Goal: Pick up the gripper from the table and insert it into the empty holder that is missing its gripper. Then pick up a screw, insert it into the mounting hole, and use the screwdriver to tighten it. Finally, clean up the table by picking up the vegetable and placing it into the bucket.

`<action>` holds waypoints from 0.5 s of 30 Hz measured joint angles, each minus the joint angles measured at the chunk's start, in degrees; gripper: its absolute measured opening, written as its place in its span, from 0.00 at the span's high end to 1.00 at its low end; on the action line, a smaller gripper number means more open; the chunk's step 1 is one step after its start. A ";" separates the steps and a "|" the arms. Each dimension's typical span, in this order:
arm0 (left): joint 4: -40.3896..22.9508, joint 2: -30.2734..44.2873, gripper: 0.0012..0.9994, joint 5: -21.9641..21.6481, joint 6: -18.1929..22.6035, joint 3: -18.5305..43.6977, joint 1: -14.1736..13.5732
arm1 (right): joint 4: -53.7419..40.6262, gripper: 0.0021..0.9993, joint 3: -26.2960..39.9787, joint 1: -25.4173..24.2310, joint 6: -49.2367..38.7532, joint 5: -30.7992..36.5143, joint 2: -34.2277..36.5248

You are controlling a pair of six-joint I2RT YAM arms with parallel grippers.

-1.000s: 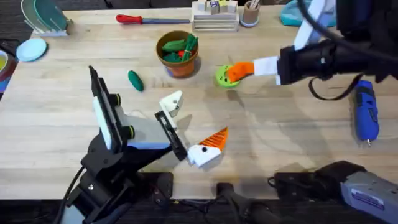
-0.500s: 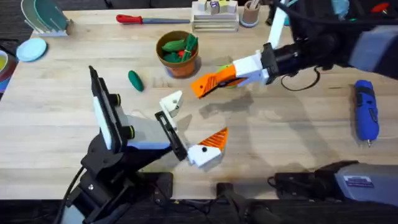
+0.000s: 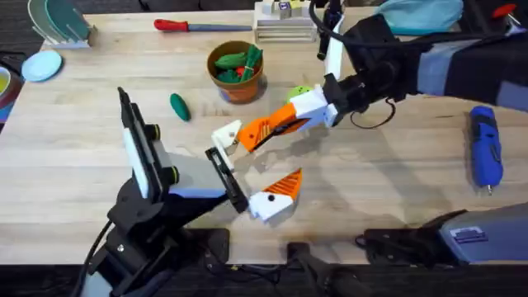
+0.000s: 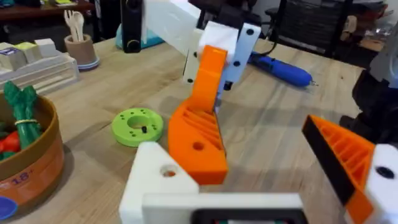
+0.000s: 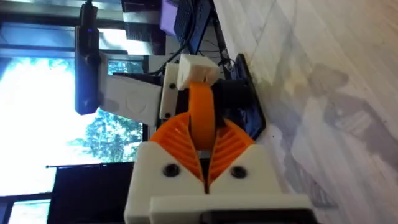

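My right gripper (image 3: pixel 289 122) is shut on the orange wedge-shaped gripper (image 3: pixel 262 129), whose free end touches or nearly touches the white holder (image 3: pixel 227 134). In the left wrist view the orange gripper (image 4: pixel 196 140) stands tilted right behind the holder (image 4: pixel 158 180). My left gripper (image 3: pixel 252 165) is open; its other finger (image 3: pixel 276 194) carries an orange pad. The dark green vegetable (image 3: pixel 179 106) lies left of the bucket (image 3: pixel 239 87). At the far right lies the blue screwdriver (image 3: pixel 485 148). The screw is too small to make out.
A green disc with holes (image 3: pixel 297 93) sits just behind the right gripper. A red-handled tool (image 3: pixel 186 25), a stacked tray (image 3: pixel 285 29) and a cup with sticks (image 3: pixel 332 18) line the far edge. Green toy vegetables fill the bucket.
My right gripper has carried the orange gripper from beside the green disc leftward and nearer, down to the holder. The left arm has not moved.
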 joint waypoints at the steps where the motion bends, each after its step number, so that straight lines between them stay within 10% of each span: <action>1: -0.09 -0.02 0.01 0.00 -0.01 0.00 -0.02 | 0.15 0.99 0.00 0.04 0.00 -0.19 0.23; 15: -0.03 0.00 0.01 -2.83 0.01 0.00 0.07 | 10.88 0.99 0.00 1.33 6.62 0.83 0.54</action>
